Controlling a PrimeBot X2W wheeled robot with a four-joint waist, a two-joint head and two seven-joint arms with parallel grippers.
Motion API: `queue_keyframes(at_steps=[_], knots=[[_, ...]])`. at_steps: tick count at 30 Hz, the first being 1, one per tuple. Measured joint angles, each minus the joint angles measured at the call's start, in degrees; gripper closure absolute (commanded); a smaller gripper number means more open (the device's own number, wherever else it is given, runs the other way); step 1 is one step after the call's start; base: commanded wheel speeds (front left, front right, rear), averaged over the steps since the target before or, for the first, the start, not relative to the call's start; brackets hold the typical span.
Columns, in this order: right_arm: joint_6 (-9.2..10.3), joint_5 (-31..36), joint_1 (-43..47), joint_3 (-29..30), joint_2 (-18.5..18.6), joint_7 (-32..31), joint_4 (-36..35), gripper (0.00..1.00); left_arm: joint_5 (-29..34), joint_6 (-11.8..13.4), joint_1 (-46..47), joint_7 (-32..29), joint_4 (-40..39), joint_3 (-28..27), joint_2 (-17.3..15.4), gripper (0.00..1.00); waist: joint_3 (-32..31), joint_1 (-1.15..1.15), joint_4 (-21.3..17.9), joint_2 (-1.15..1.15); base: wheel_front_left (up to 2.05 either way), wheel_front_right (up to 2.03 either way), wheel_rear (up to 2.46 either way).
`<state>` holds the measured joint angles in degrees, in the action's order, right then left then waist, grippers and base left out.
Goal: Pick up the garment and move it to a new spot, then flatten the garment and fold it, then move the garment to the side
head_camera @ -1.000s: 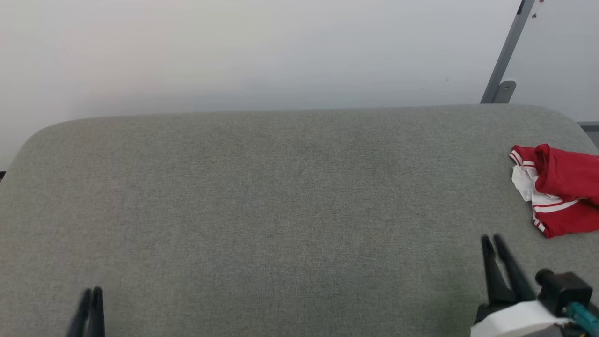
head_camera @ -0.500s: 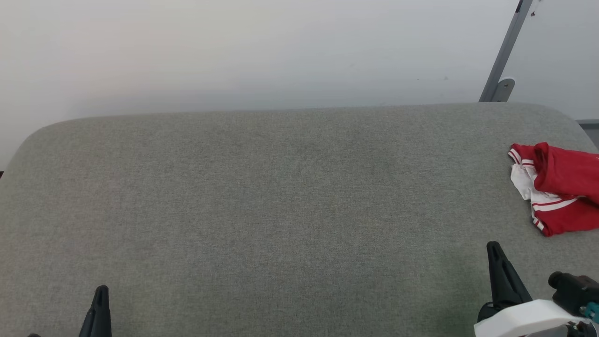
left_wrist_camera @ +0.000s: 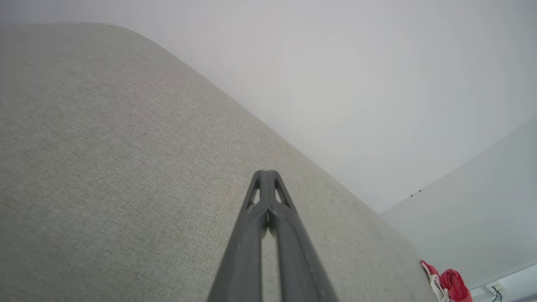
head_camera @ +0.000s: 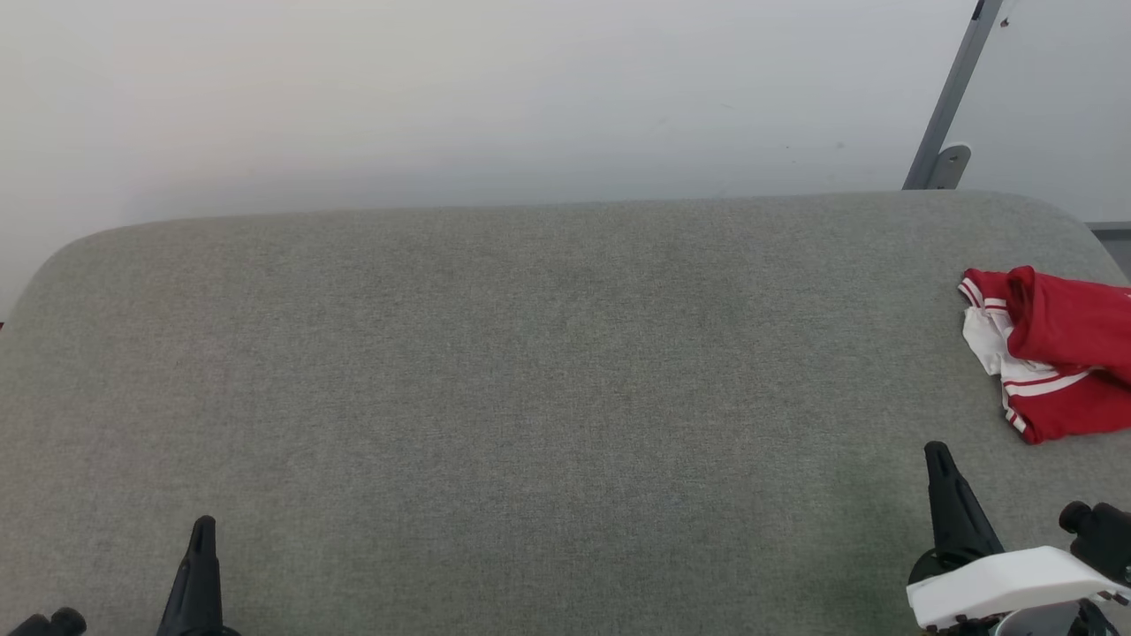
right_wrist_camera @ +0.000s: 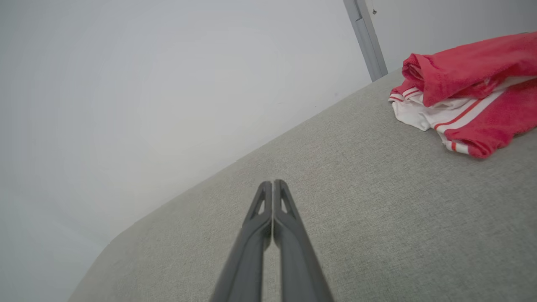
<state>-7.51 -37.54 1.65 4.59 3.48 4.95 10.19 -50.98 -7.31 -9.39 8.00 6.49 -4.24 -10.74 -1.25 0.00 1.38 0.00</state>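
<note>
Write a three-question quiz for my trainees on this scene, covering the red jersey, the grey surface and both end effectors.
1. True or false: the garment lies near the right end of the grey padded surface.
2. Choose one. The right end effector is: A, open around the garment; B, shut and apart from the garment; C, shut on the garment.
3. Fill the gap: the left end effector is ____, with nothing between its fingers.

Key: 1 true; 2 B; 3 shut.
</note>
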Motion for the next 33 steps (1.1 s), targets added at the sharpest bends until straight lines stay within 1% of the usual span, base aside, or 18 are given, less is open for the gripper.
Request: queue_keyframes(at_steps=[15, 33], knots=[[0.00, -11.8, -1.5, 0.5, -0.1, -2.5, 1.0, 1.00, -9.3, 0.0, 3.3, -3.0, 1.6, -0.3, 1.6, 1.00, 0.2, 0.00, -0.2, 0.00, 0.00, 0.00, 0.00], [0.00, -23.8, -3.3, 0.9, -0.2, -5.0, 1.6, 1.00, -18.1, 0.0, 6.5, -6.1, 3.3, -0.7, 3.3, 1.00, 0.5, 0.00, -0.5, 0.00, 0.00, 0.00, 0.00]])
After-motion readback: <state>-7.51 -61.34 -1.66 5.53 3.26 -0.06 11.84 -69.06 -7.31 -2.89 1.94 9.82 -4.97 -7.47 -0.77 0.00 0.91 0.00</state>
